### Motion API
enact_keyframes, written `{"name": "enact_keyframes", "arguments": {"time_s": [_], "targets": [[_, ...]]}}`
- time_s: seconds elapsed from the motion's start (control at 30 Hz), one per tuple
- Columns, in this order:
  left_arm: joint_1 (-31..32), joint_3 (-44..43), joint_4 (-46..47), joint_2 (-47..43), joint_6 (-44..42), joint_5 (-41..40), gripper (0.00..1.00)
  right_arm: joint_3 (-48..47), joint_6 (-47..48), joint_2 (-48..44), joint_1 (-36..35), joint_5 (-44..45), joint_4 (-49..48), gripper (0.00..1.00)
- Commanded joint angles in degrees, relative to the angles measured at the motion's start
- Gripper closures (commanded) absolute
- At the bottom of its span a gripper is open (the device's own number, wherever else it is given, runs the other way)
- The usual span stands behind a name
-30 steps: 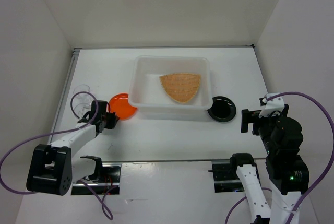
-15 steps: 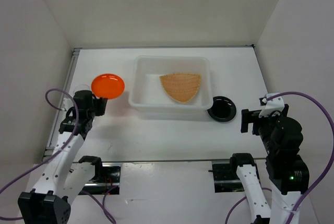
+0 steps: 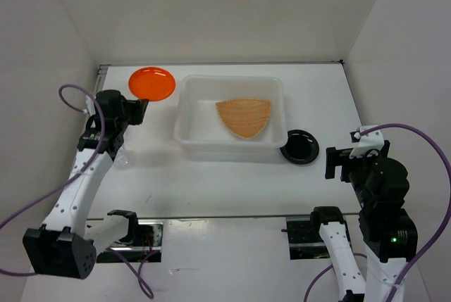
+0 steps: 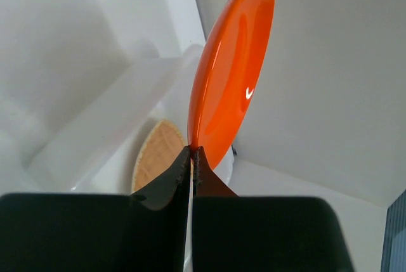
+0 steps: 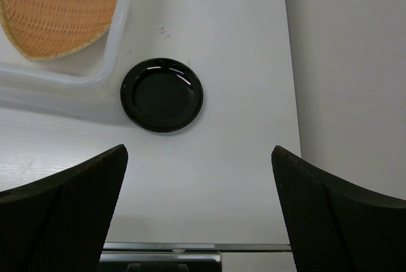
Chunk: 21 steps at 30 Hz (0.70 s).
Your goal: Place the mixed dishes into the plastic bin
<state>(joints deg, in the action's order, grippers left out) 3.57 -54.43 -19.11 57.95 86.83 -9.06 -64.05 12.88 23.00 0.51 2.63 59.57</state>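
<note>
My left gripper (image 3: pixel 140 105) is shut on the rim of the small orange round dish (image 3: pixel 151 82) and holds it in the air beside the back left corner of the white plastic bin (image 3: pixel 190 87). In the left wrist view the jaws (image 4: pixel 195 153) pinch the orange dish (image 4: pixel 231 75) edge-on, with the bin's wall (image 4: pixel 114 107) below. The tan woven plate (image 3: pixel 243 115) lies inside the bin. A small black round dish (image 3: pixel 299 147) sits on the table against the bin's front right corner. My right gripper (image 3: pixel 342 158) hovers open, near side of the black dish (image 5: pixel 162 94), holding nothing.
White walls close in the table on the left, back and right. A metal strip (image 3: pixel 211 216) runs along the near edge in front of the arm bases. Purple cables (image 3: pixel 70 94) loop off both arms.
The left arm has lifted the orange dish from the table by the bin's front left corner and carried it up and toward the back. The right arm has not moved.
</note>
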Motion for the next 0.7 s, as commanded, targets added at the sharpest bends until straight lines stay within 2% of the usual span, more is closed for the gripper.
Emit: {"name": "enact_keyframes", "arguments": {"time_s": [0.0, 0.23, 0.4, 0.53, 0.67], "targets": [[2.9, -5.2, 11.0, 7.0, -6.8, 7.5, 1.0, 0.2, -0.2, 0.8, -0.4, 0.4, -2.6, 0.02], [12.6, -14.1, 20.2, 23.6, -11.7, 15.2, 1.0, 0.2, -0.2, -0.2, -0.4, 0.4, -2.6, 0.02], [21.0, -23.7, 19.2, 37.0, -13.8, 18.5, 1.0, 0.2, -0.8, -0.2, -0.4, 0.4, -2.6, 0.02], [22.8, -25.3, 20.7, 44.9, -12.1, 21.4, 1.0, 0.2, -0.8, -0.2, -0.4, 0.9, -2.6, 0.02], [24.3, -27.7, 19.6, 49.7, -12.8, 20.9, 1.0, 0.2, -0.8, -0.8, -0.4, 1.4, -2.6, 0.02]]}}
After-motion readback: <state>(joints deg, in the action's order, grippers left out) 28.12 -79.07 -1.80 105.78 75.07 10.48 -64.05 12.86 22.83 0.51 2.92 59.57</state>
